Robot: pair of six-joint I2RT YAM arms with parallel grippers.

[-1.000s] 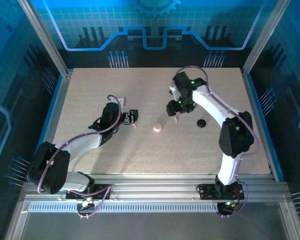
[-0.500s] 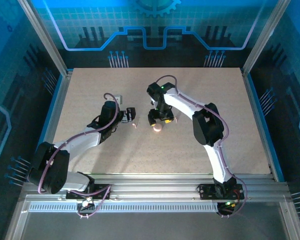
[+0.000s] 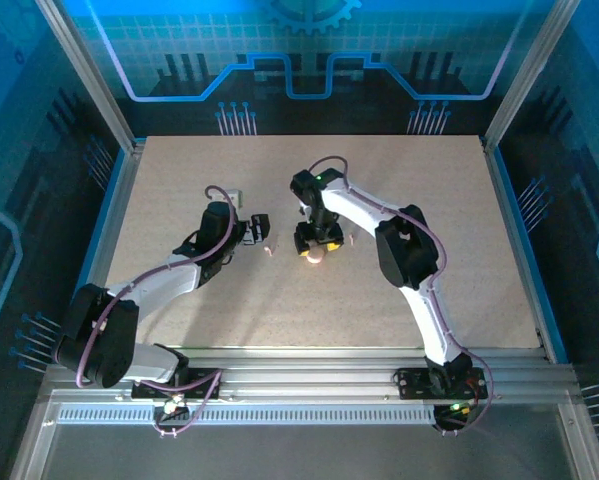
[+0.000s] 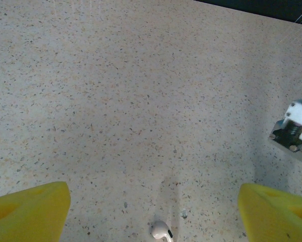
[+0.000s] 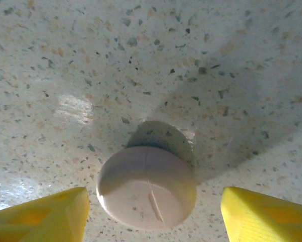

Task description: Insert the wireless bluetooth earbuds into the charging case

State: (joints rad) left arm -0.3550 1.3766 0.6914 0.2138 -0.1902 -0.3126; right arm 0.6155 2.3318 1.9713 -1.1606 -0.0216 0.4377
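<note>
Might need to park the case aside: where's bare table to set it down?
Bare: the wide near strip of table between the two arms, and the far right corner. Crowded: the centre, where the right gripper straddles the case and an earbud lies just off the left gripper.

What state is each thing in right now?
Case: looks shut, flat on the table, not gripped.
Earbud: loose on the table, outside the case.
Left gripper: open, empty, near the earbud.
Right gripper: open, straddling the case, not touching.
</note>
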